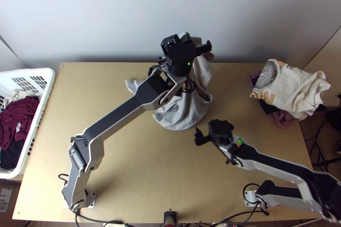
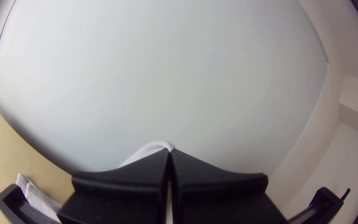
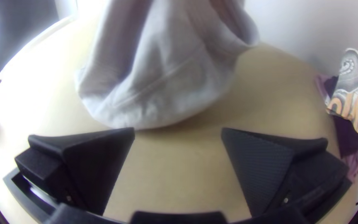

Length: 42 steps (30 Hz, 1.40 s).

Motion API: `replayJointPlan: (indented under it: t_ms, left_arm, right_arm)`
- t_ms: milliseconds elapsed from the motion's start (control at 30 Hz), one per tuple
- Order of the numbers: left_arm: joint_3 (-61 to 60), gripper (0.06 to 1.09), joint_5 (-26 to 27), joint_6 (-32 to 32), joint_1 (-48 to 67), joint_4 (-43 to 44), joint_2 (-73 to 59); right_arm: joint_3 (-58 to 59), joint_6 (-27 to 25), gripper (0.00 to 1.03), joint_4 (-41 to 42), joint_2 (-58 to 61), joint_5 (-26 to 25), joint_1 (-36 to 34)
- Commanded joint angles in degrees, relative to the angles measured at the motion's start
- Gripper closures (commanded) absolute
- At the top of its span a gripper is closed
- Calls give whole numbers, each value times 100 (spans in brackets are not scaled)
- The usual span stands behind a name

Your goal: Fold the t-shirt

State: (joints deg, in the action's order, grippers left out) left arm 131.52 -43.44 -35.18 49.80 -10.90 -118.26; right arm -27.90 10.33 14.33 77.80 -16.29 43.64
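The t-shirt [image 1: 181,114] hangs in loose, uneven folds at the upper middle of the top view, pale grey, its lower part spreading toward the centre of the frame; whether that lower edge bears on the surface [image 1: 128,163] or floats just over it, I cannot tell. The likeliest trouble is a small or off-centre pinch: with the cloth's weight pulling down from one bunched place, it could slip free and drop in a heap. Lowered as it hangs, it may land twisted, with a sleeve or hem trapped beneath, since no flat panel is presented. It also hangs close to the wall [image 1: 128,14] at the top of the frame, so a swing that way could drag or crumple it. If the right hand [image 3: 178,129] closes too early, it would probably catch air, or just one layer of the hem. That hand, near the centre of the top view, has its fingers wide apart with nothing between them, just beside the cloth's lower edge. The left hand [image 2: 170,150], high in the top view, has its fingertips pressed together on the t-shirt, a pale ridge of cloth rising just beyond them.
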Motion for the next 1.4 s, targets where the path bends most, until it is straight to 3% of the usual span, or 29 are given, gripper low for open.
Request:
replayJointPlan:
  t_ms: [0, 167, 700, 733, 767, 800, 833, 867, 1133, 1367]
  left_arm:
    - [-136, 105, -112, -103, -410, 360, -224]
    - [-136, 105, -130, -59, -700, 738, -268]
    - [-294, 105, -86, 310, -1377, 1274, -453]
    - [-320, 105, -68, 301, -1403, 1257, -417]
    - [-373, 105, -68, 301, -1429, 1257, -374]
    - [-461, 105, -15, 301, -1500, 1239, -286]
    - [-479, 105, 2, 301, -1526, 1221, -242]
    - [-531, 105, 29, 301, -1570, 1186, -198]
    - [-593, 105, 108, 310, -2220, 808, -48]
    - [-786, 103, 494, 521, -3117, 606, -66]
  right_arm:
    - [-972, 110, 5, 264, 1325, 65, 268]
    - [-1684, 75, 5, 158, 1941, 381, 444]
    - [-2791, -13, 5, -642, 2899, 355, 743]
    - [-2844, -13, 9, -650, 2951, 293, 734]
    - [-2879, -40, 20, -686, 2969, 267, 725]
    - [-2932, -119, 51, -677, 2995, 206, 725]
    - [-2958, -127, 67, -659, 3013, 162, 708]
    - [-3046, -171, 97, -650, 3057, 144, 655]
    - [-3169, -523, 100, -817, 2319, 144, 198]
    - [-3573, -690, 100, -1978, 534, 250, -136]
